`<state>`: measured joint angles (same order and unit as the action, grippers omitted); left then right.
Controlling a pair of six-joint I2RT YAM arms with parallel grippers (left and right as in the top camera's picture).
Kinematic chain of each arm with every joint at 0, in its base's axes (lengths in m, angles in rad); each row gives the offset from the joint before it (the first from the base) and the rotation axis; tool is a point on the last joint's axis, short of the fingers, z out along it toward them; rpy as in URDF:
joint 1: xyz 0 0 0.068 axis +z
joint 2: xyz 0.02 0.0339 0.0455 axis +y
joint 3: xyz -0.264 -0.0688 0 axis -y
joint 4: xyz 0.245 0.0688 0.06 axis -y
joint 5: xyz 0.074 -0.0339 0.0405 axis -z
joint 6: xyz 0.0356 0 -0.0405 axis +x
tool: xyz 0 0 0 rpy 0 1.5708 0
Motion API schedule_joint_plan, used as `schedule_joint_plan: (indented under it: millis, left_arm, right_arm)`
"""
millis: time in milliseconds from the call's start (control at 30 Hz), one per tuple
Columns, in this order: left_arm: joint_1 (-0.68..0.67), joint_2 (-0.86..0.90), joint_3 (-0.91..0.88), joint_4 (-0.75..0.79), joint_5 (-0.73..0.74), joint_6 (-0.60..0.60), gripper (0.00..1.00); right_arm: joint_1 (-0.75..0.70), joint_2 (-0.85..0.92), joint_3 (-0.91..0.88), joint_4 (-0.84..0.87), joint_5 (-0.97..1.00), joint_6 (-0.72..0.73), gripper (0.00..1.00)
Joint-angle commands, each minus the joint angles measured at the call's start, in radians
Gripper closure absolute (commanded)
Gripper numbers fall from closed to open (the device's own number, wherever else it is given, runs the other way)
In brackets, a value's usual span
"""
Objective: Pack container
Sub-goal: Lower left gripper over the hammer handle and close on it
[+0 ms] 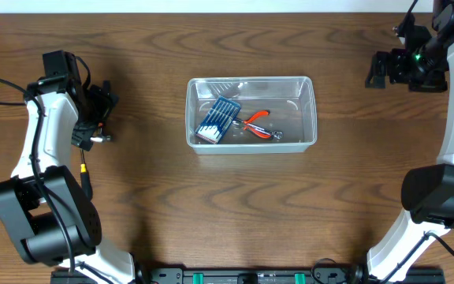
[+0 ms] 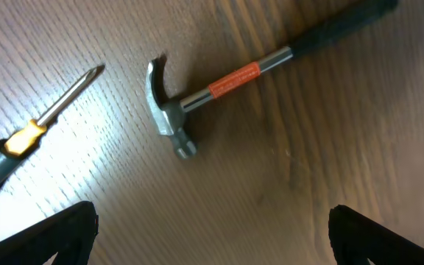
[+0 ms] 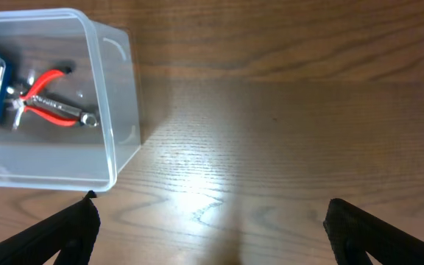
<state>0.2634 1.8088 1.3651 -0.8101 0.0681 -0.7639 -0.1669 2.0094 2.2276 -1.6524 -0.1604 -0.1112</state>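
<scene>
Hovering over bare wood, the left gripper [image 2: 212, 237] has its jaws spread wide and nothing between them; both dark fingertips sit at the bottom corners of its wrist view, off the table [image 2: 322, 154]; just ahead of the fingers lies the hammer [image 2: 234, 77], flat on its side, claw head nearest the gripper's centre line and black grip running away to one side; beside it, off toward the other fingertip, lies the screwdriver [image 2: 43, 125], also flat, tip pointing past the hammer head; judgement: this arm is moving above the loose tools because they are the next things to be packed; the wide jaws suit coming down across the hammer's thin shaft; right gripper [image 3: 212, 230] likewise wide apart and empty, held above the table; the container [image 1: 249, 79] sits ahead of it and off to one side, near but not touching, and well apart from the left gripper; inside, a blue case [image 1: 215, 120] and red-handled pliers [image 1: 258, 125] lie on the floor side by side; room remains beside them for more; packing looks partly done.
</scene>
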Motion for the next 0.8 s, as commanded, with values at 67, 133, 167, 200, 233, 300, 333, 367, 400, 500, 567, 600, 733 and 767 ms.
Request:
schedule_joint_plan:
  millis: [67, 133, 167, 200, 233, 300, 333, 367, 400, 500, 567, 600, 733, 767]
  left_arm:
    - [0.008, 0.102, -0.006, -0.003, -0.008, 0.088, 0.01]
    - [0.011, 0.12, -0.006, 0.0, -0.012, 0.099, 0.02]
    - [0.012, 0.125, -0.006, 0.004, -0.013, 0.103, 0.02]
    - [0.015, 0.129, -0.006, 0.011, -0.013, 0.113, 0.01]
    - [0.019, 0.132, -0.006, 0.021, -0.015, 0.121, 0.01]
    - [0.025, 0.133, -0.006, 0.031, -0.016, 0.14, 0.01]
    - [0.029, 0.133, -0.006, 0.036, -0.019, 0.151, 0.01]
    - [0.032, 0.133, -0.006, 0.037, -0.028, 0.151, 0.01]
    - [0.036, 0.133, -0.006, 0.038, -0.031, 0.151, 0.01]
    - [0.045, 0.135, -0.006, 0.043, -0.031, 0.169, 0.02]
    - [0.048, 0.139, -0.006, 0.046, -0.031, 0.169, 0.01]
    - [0.049, 0.143, -0.006, 0.05, -0.031, 0.17, 0.01]
    - [0.048, 0.164, -0.006, 0.053, -0.027, 0.169, 0.02]
    - [0.048, 0.173, -0.006, 0.053, -0.026, 0.169, 0.02]
  right_arm:
    - [0.005, 0.0, 0.0, -0.004, -0.001, -0.022, 0.01]
    - [0.005, -0.001, 0.0, -0.009, -0.001, -0.026, 0.01]
    - [0.005, -0.001, 0.0, -0.011, -0.001, -0.026, 0.01]
    - [0.005, -0.001, 0.0, -0.014, -0.001, -0.026, 0.01]
    - [0.005, -0.001, 0.0, -0.019, -0.001, -0.026, 0.01]
    - [0.005, -0.001, 0.0, -0.025, -0.001, -0.029, 0.01]
    - [0.005, -0.001, 0.0, -0.029, 0.0, -0.029, 0.01]
    - [0.005, -0.001, 0.0, -0.03, -0.001, -0.029, 0.01]
    - [0.005, -0.001, 0.0, -0.031, 0.0, -0.029, 0.01]
    - [0.005, -0.001, 0.0, -0.032, -0.001, -0.029, 0.01]
    - [0.005, -0.001, 0.0, -0.031, -0.001, -0.029, 0.01]
    - [0.005, -0.001, 0.0, -0.031, -0.001, -0.029, 0.01]
    - [0.005, -0.001, 0.0, -0.032, -0.001, -0.029, 0.01]
    - [0.005, -0.001, 0.0, -0.032, -0.001, -0.029, 0.01]
